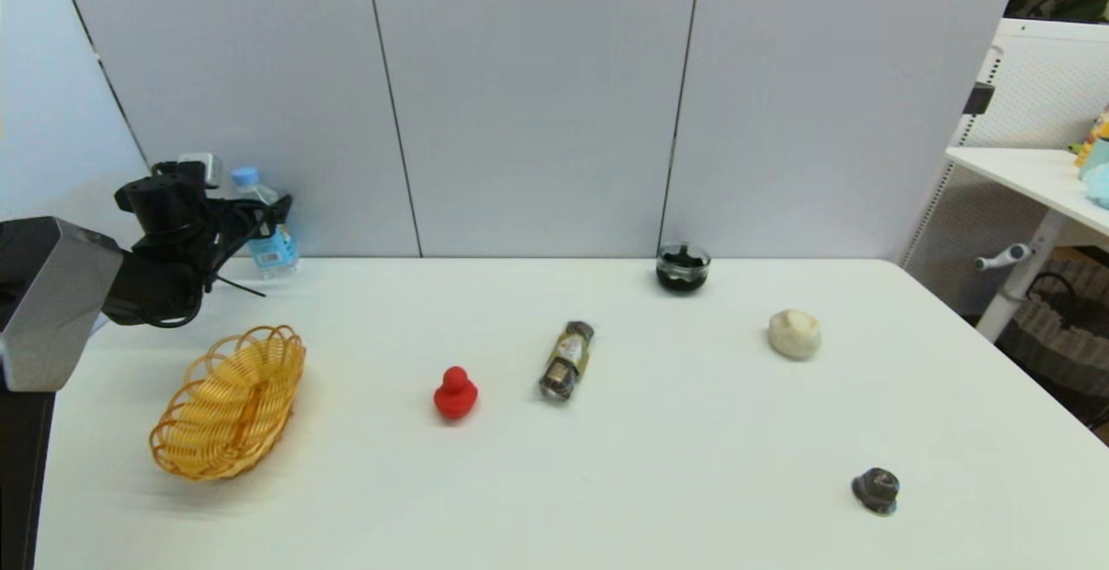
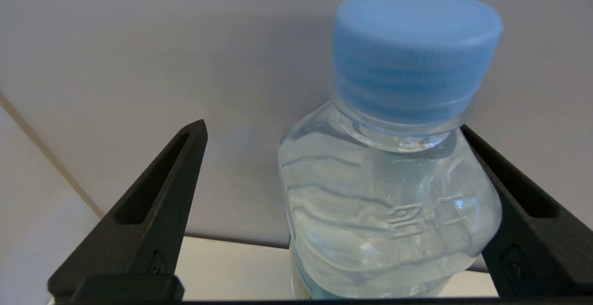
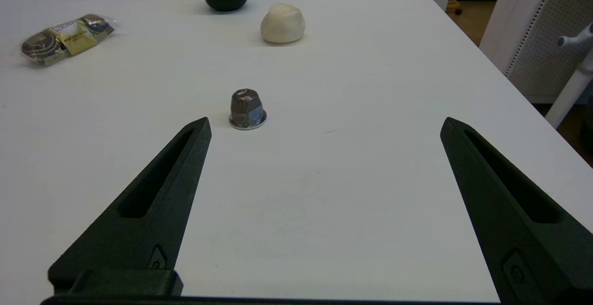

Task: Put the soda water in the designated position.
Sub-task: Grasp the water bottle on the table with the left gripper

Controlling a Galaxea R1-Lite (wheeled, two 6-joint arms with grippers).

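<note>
Soda water (image 2: 389,212) between spread left gripper (image 2: 333,133) fingers

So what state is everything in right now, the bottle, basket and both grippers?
Soda water: upright, capped, at the table's far left edge.
Left gripper: open, fingers either side of the soda water, one finger against it.
Right gripper: open, holding nothing, above the table.
Wicker basket: upright, nothing inside.
Small brown packet: lying on its side.
Glass jar: upright, dark contents.
</note>
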